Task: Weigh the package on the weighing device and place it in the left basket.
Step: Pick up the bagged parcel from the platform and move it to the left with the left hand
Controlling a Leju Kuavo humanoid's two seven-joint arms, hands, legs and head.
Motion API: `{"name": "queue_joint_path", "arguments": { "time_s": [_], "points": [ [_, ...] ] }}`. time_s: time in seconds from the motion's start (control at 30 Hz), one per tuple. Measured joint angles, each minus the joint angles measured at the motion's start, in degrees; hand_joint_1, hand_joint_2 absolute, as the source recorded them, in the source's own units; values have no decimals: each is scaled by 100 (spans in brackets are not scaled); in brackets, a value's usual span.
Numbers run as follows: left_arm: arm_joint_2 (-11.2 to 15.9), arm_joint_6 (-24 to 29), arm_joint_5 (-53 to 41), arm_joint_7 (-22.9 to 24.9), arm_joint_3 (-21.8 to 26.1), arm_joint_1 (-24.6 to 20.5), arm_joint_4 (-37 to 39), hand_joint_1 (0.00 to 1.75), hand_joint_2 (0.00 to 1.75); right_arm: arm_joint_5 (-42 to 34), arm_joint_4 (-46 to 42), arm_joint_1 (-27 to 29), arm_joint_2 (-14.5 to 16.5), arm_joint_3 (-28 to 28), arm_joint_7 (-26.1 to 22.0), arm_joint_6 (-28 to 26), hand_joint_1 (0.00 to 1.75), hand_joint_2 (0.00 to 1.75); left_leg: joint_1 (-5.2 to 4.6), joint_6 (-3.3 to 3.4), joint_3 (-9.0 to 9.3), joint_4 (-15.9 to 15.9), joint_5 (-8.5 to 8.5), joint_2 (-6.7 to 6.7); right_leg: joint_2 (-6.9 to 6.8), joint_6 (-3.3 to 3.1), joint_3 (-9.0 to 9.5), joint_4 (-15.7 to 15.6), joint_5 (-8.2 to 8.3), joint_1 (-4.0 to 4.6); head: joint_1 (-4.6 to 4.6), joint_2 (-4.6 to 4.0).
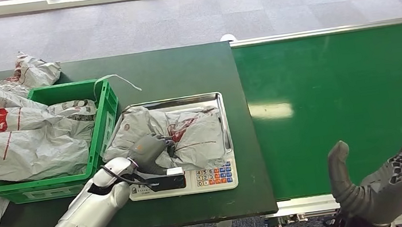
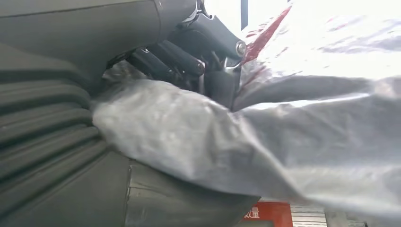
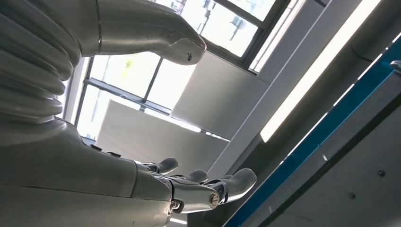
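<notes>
Package [image 1: 181, 134]: grey bag lying on the scale [image 1: 225, 175] tray, long axis left-right. Left hand [image 1: 151, 148] on its near-left end, fingers curled into the plastic, gripping. Green basket [image 1: 103, 117] just left. Right hand [image 1: 388, 174] far right, spread, empty.

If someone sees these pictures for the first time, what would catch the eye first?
Most striking is the grey package lying on the steel tray of the weighing scale at the table's middle, with the left robot hand gripping its near edge. To the left, a green basket overflows with similar bags. At lower right, the right robot hand is raised, open and holding nothing, over the green conveyor belt.
</notes>
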Motion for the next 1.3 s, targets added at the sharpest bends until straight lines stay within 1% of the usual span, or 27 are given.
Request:
{"name": "queue_joint_path", "arguments": {
  "time_s": [0.17,0.37,0.53,0.63,0.8,0.87,0.93,1.1,1.3],
  "points": [
    [-1,-48,26,-35,-1,-19,26,175,175,21,10,13,-1,22,-1,0,0,175,0,0,-1,0,0,0,0,0,-1,0,0,0,0,0],
    [39,-273,18,-79,-22,-76,20,175,175,-131,46,-9,-66,96,5,0,0,175,0,0,-8,-1,1,2,0,-1,-7,1,0,1,0,0],
    [176,-331,12,-89,-68,-87,-114,175,175,-237,93,-62,-151,101,2,0,0,175,0,-2,-14,0,1,10,2,-6,-17,1,5,5,0,0],
    [437,-337,-22,13,-83,-67,-484,175,175,-241,98,-60,-197,101,11,0,0,175,2,-8,-24,-1,5,21,10,-19,-35,3,13,14,1,0],
    [1142,-620,-20,305,-48,-66,-1587,175,175,-292,98,29,-272,101,-1,0,0,175,8,-25,-56,-5,15,46,37,-40,-89,7,29,21,-1,0],
    [1334,-688,-17,344,-32,-75,-1905,175,175,-296,98,40,-290,101,-1,0,0,175,8,-27,-59,-7,17,45,36,-42,-92,7,29,21,-1,0],
    [1466,-727,-18,370,-27,-74,-2137,175,175,-296,98,42,-303,101,-2,0,0,175,9,-28,-63,-8,17,41,34,-42,-94,8,26,21,-1,0],
    [1680,-770,-96,413,-26,-75,-2529,175,175,-328,98,47,-321,102,-2,0,0,175,8,-29,-75,-9,15,41,32,-42,-103,8,24,19,1,0],
    [2153,-1189,-30,503,67,-125,-3316,175,175,-371,98,81,-337,102,-2,0,0,175,8,-32,-78,-9,13,43,34,-43,-111,8,23,19,-1,0]
  ]
}}
